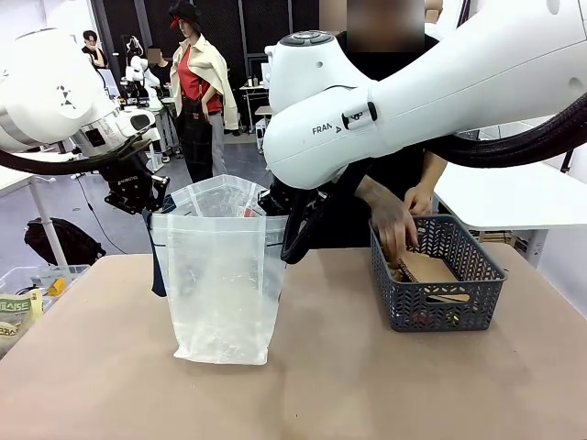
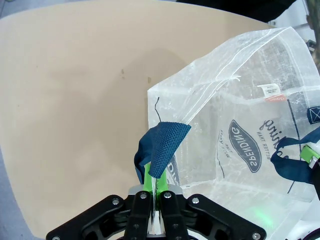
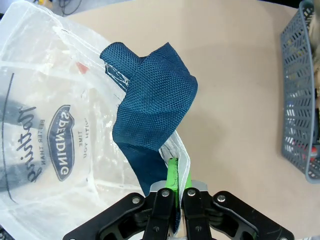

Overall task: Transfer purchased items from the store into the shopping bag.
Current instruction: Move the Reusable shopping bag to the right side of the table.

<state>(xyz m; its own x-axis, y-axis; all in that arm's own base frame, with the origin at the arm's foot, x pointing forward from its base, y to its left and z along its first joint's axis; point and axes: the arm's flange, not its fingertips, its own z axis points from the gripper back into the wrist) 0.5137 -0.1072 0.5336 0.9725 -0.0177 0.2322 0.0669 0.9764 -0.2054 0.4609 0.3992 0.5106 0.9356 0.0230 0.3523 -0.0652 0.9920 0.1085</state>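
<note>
Two-point hold on shopping bag [image 1: 220, 284], upright on surface [image 1: 367, 394], mouth spread open. Left end effector [image 2: 154, 186]: closed on bag rim at base of dark blue handle [image 2: 161, 145], plastic pinched between fingers. Right end effector [image 3: 175, 182]: closed on opposite rim, at base of second handle [image 3: 150, 95]. Oval logo [image 3: 64, 135] readable through translucent wall. Store [image 1: 438, 307]: dark grey slotted basket on surface, to right of bag and apart from it. Purchased items [image 1: 427, 269]: tan pieces lying inside store. Person's hand [image 1: 396, 225]: reaching into store from far side, fingers down among items.
</note>
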